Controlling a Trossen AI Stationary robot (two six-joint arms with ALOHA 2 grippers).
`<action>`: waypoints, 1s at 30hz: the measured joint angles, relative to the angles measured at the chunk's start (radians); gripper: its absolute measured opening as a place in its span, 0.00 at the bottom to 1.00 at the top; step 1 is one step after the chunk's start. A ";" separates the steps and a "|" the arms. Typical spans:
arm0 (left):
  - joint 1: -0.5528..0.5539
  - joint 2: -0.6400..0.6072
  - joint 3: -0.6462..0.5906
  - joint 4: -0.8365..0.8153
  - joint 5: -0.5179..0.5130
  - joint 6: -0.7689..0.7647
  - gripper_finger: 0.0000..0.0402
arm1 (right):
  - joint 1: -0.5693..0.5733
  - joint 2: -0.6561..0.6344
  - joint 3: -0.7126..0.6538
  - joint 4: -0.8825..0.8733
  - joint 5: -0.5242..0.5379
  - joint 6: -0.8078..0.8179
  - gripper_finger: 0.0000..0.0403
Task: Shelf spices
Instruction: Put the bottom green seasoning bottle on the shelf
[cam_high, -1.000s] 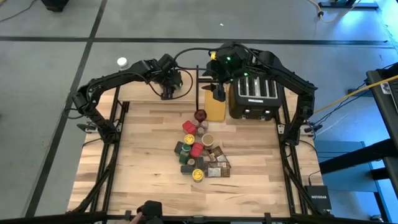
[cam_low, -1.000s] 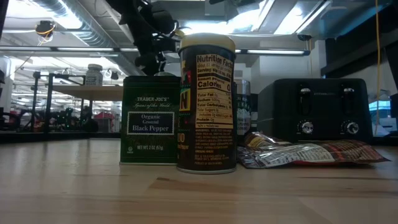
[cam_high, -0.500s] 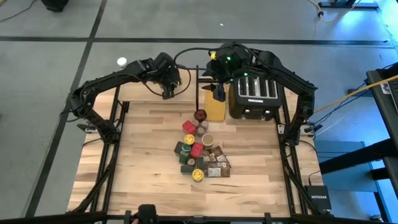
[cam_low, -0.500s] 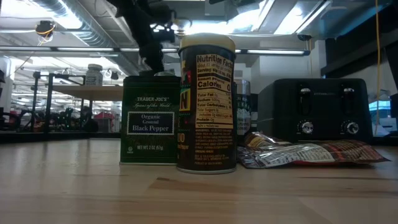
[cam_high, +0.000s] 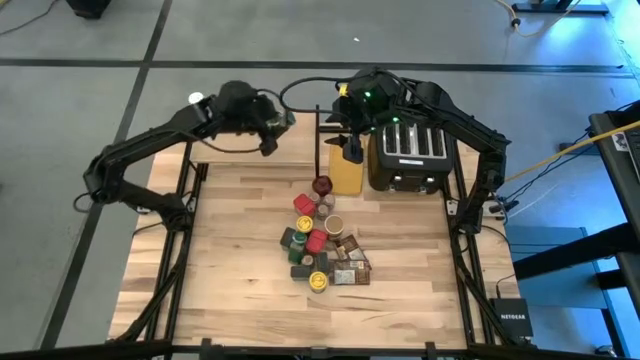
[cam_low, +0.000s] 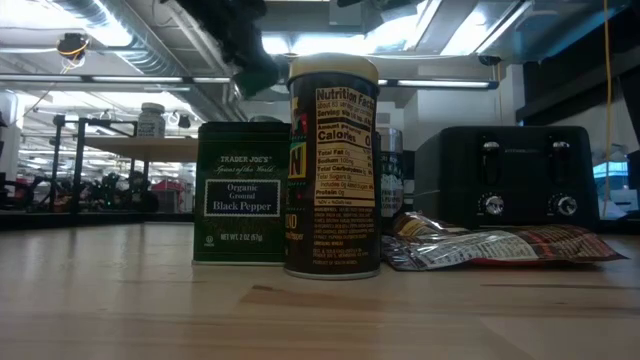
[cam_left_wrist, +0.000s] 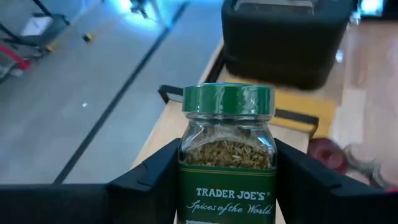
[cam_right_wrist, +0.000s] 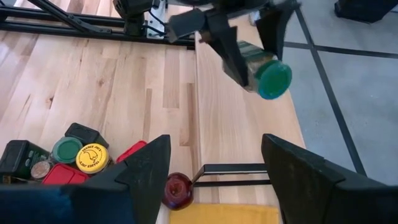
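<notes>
A green-lidded spice jar (cam_left_wrist: 227, 149) is shut in my left gripper (cam_high: 280, 122), in the air over the far edge of the table above the light-wood shelf (cam_right_wrist: 242, 130). From the right wrist view, the jar (cam_right_wrist: 261, 68) tilts with its lid (cam_right_wrist: 273, 78) partly toward the camera. My right gripper (cam_high: 352, 145) hangs open and holds nothing, over the yellow board (cam_high: 346, 172) beside the toaster. The other spices (cam_high: 322, 245) lie heaped mid-table. In the low view a black pepper tin (cam_low: 240, 195) and a dark jar (cam_low: 333, 165) stand upright. My left gripper pinches the jar's glass body (cam_left_wrist: 186, 168) between its two fingers (cam_left_wrist: 152, 183), one on each side below the green lid. The fingers come from the table's left, slanting down, and lie along the jar. The jar is lifted clear, its lid end pointing ahead past the fingertips.
A black toaster (cam_high: 408, 155) stands at the back right, with the yellow board next to it. A dark red knob (cam_high: 321, 185) lies just before the board. A foil packet (cam_low: 500, 245) lies flat beside the dark jar. Bare tabletop (cam_high: 220, 250) stretches left of the heap.
My left gripper has risen from the table's far edge, rolling its wrist and tipping less steeply as it went. My right gripper has kept still.
</notes>
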 joint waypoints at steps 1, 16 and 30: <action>-0.005 -0.022 -0.034 0.044 -0.017 -0.024 0.48 | 0.000 0.000 0.000 0.000 0.000 0.000 0.64; -0.077 -0.196 -0.757 1.117 -0.215 -0.142 0.49 | 0.000 0.000 0.000 0.027 0.000 0.000 0.64; -0.083 -0.189 -0.988 1.529 -0.362 -0.125 0.49 | 0.000 0.000 0.000 0.052 0.000 -0.003 0.64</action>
